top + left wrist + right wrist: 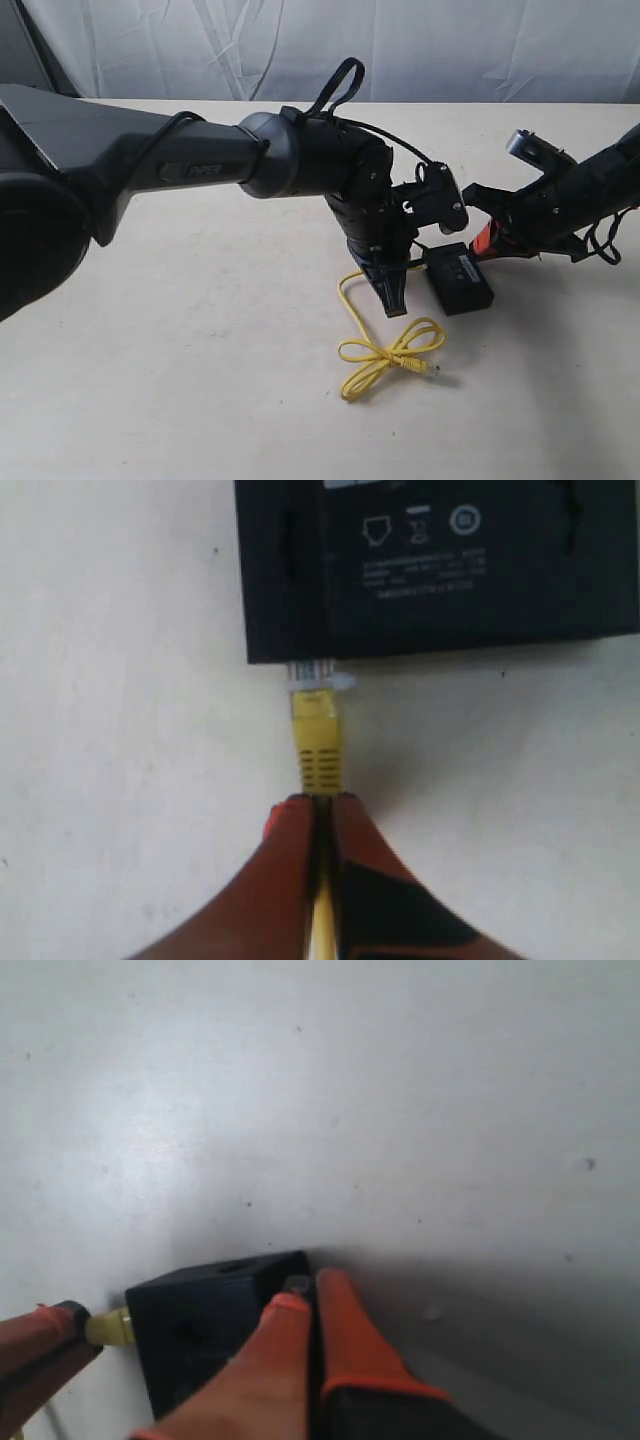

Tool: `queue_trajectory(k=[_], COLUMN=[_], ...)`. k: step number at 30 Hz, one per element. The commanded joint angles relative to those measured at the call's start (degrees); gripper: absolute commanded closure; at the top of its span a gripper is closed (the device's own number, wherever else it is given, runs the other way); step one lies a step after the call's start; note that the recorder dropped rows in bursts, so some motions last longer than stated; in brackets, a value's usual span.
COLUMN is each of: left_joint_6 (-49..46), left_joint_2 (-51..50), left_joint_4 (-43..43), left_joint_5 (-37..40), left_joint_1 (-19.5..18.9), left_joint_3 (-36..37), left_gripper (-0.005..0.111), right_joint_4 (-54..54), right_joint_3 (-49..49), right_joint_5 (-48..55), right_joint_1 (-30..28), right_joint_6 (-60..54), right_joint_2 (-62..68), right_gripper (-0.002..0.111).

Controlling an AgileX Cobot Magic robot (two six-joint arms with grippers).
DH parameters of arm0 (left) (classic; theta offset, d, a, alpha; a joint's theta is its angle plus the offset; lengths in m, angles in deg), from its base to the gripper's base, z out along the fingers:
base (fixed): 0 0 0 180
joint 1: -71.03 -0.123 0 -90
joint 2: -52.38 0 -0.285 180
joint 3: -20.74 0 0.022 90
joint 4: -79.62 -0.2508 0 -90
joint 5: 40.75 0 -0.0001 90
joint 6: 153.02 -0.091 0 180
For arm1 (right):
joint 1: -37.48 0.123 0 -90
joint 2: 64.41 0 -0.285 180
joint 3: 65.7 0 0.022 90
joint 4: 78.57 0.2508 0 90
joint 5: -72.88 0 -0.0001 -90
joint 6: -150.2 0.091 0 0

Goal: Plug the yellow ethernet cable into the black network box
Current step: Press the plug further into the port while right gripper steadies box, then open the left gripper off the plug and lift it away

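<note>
Pale tabletop (pixel 150 380), white, perhaps fabric, backdrop (pixel 450 50)

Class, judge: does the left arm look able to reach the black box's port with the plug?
Probably yes: the left gripper pinches the yellow ethernet cable behind its plug, which touches the black network box.

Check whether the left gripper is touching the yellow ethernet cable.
Touching. Left wrist view: the left gripper is clamped on the yellow ethernet cable just behind its plug.
</note>
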Motion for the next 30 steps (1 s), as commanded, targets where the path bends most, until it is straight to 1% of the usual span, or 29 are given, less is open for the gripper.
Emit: queue_trajectory(k=[1,6,11,14,30], left_joint_6=[-1.2,-1.3,-1.6,-1.6,-1.6], left_joint_2=[0.6,0.6,0.6,0.6,0.6], left_joint_4=[3.1,4.6,5.2,5.2,5.2], left_joint_5=[-2.7,-4.1,-4.3,-4.2,-4.2], left_joint_1=[0.2,0.2,0.2,0.2,0.2], left_joint_3=[-0.2,-0.2,-0.2,-0.2,-0.2], left_gripper=[0.107,0.107,0.107,0.107,0.107], right_joint_4=[2.0,2.0,2.1,2.0,1.5], right_joint_3=[-0.2,-0.2,-0.2,-0.2,-0.2], right_joint_5=[3.2,4.0,3.3,3.1,3.7], right_joint_1=[0.1,0.8,3.9,4.7,4.7], right_joint_6=[-0.9,-1.0,-2.0,-2.0,-3.5], right_joint_2=[0.5,1.7,1.8,1.8,1.8], right_gripper=[0.109,0.109,0.109,0.109,0.109])
